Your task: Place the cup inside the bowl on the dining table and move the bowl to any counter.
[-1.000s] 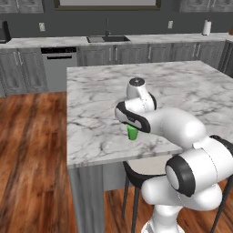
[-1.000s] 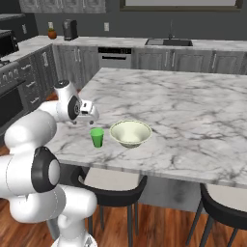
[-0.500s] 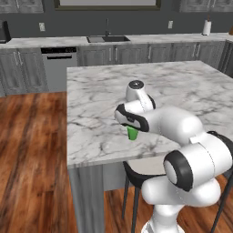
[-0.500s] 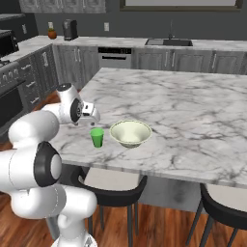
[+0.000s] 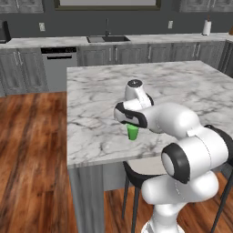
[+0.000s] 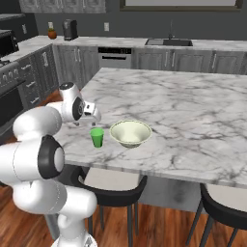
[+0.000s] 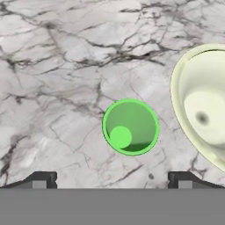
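The small green cup [image 6: 97,137] stands upright on the white marble dining table [image 6: 193,111], near its front edge. Just to its right sits the wide cream bowl [image 6: 130,132], apart from the cup. My gripper [image 6: 93,119] hangs above and a little to the left of the cup, pointing down, open and holding nothing. From the hand camera I look straight into the cup [image 7: 130,126], which is ahead of my spread fingertips [image 7: 40,179] and right of their midpoint. The bowl [image 7: 202,105] fills the right edge there. In the left base view my hand [image 5: 131,119] covers the top of the cup [image 5: 133,133], and my arm hides the bowl.
The counter [image 6: 120,42] with sink [image 6: 169,42] and dishwasher [image 6: 114,57] runs along the back wall, and a coffee machine [image 6: 70,29] stands at its left end. Dark stools [image 6: 113,185] are tucked under the table's near edge. Wooden floor [image 5: 32,150] lies left of the table.
My hand has drifted slightly down and toward the cup. The jaws have stayed open, and cup and bowl have not moved.
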Available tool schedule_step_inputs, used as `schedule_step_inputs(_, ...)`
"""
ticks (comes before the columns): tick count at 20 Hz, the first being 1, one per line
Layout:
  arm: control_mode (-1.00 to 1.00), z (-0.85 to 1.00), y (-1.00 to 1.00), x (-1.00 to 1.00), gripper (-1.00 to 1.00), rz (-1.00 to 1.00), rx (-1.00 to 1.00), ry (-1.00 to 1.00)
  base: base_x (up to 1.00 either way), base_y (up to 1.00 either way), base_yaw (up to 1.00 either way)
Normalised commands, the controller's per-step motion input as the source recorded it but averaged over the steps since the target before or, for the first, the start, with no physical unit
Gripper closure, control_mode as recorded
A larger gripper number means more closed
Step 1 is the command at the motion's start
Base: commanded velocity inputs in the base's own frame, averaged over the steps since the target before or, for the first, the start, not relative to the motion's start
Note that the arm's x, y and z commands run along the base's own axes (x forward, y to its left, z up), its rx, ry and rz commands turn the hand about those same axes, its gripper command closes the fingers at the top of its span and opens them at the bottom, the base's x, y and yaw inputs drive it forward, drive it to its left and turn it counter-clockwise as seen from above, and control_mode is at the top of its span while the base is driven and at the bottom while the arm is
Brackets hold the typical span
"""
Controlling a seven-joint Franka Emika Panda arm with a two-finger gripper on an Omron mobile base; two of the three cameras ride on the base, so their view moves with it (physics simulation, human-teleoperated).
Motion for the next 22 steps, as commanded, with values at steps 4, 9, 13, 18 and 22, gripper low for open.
schedule_step_inputs(4, -1.0, -0.14, 0.0, 0.01, -1.0, 0.0, 0.0, 0.05, 0.0, 0.0, 0.0)
schedule_step_inputs(9, -1.0, -0.14, 0.0, 0.05, -1.0, 0.0, 0.0, 0.02, 0.0, 0.0, 0.0)
schedule_step_inputs(13, -1.0, -0.11, 0.0, 0.13, -1.0, 0.0, 0.0, 0.0, 0.0, 0.0, 0.0)
schedule_step_inputs(18, -1.0, -0.12, 0.0, 0.11, -1.0, 0.0, 0.0, 0.0, 0.0, 0.0, 0.0)
schedule_step_inputs(22, -1.0, -0.17, 0.0, 0.11, -1.0, 0.0, 0.0, 0.0, 0.0, 0.0, 0.0)
